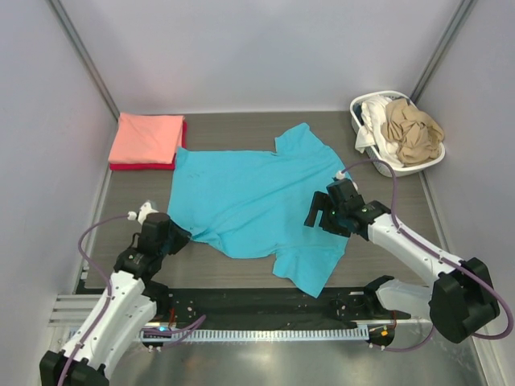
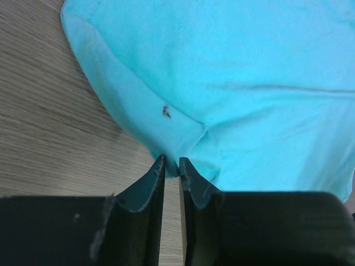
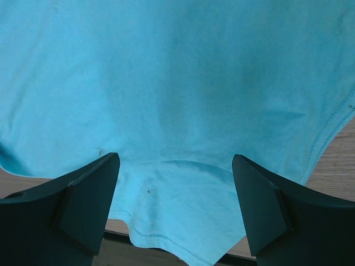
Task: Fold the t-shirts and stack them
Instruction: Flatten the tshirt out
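Observation:
A bright turquoise t-shirt lies spread flat across the middle of the table. My left gripper is at its near left corner, shut on the cloth edge, which sits pinched between the fingertips in the left wrist view. My right gripper is open over the shirt's right side near a sleeve. The right wrist view shows its jaws wide apart above the turquoise cloth, holding nothing. A folded salmon-pink t-shirt lies on a folded red one at the back left.
A white plastic laundry basket stands at the back right with a tan shirt and a white shirt in it. Grey walls close in both sides. A black rail runs along the near table edge.

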### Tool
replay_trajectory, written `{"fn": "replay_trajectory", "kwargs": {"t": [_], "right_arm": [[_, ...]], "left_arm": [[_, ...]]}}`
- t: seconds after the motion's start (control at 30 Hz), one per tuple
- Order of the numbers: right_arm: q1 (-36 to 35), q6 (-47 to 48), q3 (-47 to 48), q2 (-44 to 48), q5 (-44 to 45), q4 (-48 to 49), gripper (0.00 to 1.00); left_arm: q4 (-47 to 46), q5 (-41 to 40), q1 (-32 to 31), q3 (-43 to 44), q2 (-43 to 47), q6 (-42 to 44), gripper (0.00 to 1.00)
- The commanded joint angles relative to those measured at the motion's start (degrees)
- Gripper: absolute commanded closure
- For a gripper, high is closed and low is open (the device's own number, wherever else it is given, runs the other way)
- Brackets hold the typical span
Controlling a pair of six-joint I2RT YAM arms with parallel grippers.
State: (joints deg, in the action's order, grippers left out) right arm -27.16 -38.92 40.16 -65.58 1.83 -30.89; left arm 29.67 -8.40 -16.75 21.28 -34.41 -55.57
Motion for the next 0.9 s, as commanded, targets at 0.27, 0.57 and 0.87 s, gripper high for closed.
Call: {"fn": "replay_trajectory", "kwargs": {"t": [0.27,0.57,0.87], "right_arm": [[-0.18,-2.22,-4.38,0.54,-4.19,3.12,0.11],[-0.18,-1.52,-4.66,-1.48,-4.55,4.97,0.11],[-0.18,-0.72,-3.69,-5.69,-5.16,7.6,0.11]], "left_arm": [[3.03,-0.03,0.05,-0.97,1.45,-2.61,0.86],[0.48,1.29,-0.47,-4.49,-2.5,-3.67,0.49],[-6.11,-0.39,-1.09,-3.87,-15.76,-2.7,0.63]]}}
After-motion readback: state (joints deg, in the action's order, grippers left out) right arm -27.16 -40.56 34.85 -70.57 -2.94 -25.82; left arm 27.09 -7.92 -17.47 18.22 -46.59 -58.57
